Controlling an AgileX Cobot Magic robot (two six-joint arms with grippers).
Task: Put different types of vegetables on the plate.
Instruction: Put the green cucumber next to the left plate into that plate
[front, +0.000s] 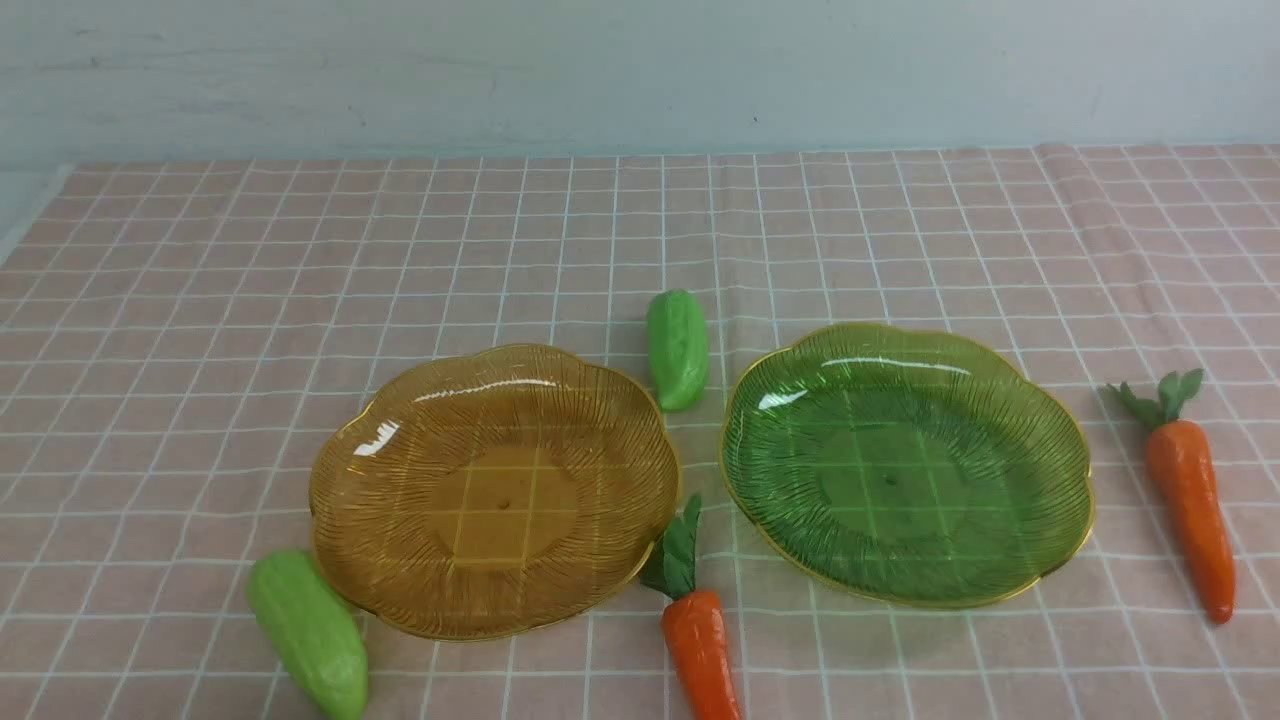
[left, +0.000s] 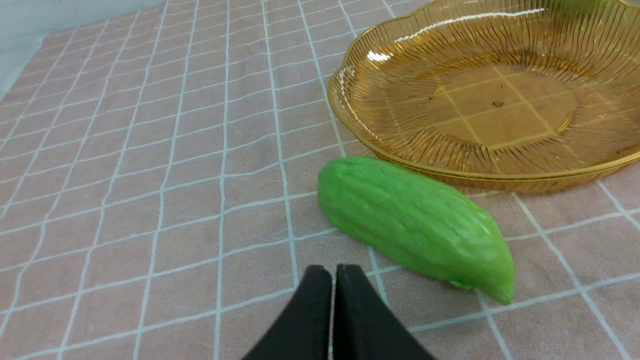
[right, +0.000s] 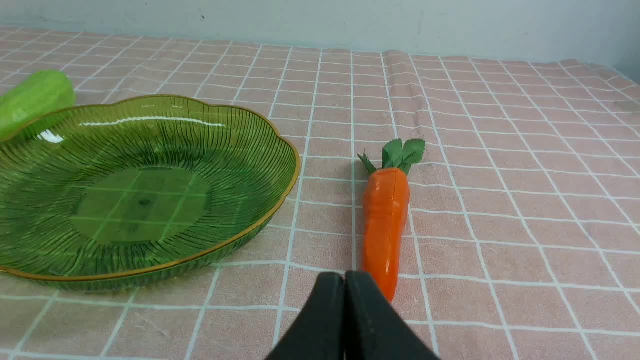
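bench (front: 180, 330) holds all, unplated: near gourd (front: 308, 632) at seven o'clock of amber plate (front: 495, 500), far gourd (front: 677, 348) at one, near carrot (front: 700, 650) at five, outer carrot (front: 1188, 505) at three o'clock of green plate (front: 905, 470). left hand (left: 332, 272), right hand (right: 345, 277) pinched together, empty, each beside its likely pick.

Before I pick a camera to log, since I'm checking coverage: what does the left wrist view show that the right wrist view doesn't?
Only the left wrist view: the amber plate, empty, a green gourd lying just outside its rim, and the left end effector, shut. Only the right wrist view: the green plate, empty, a carrot beside it, and the right end effector, shut. Both: the pink checked cloth; perhaps the far gourd.
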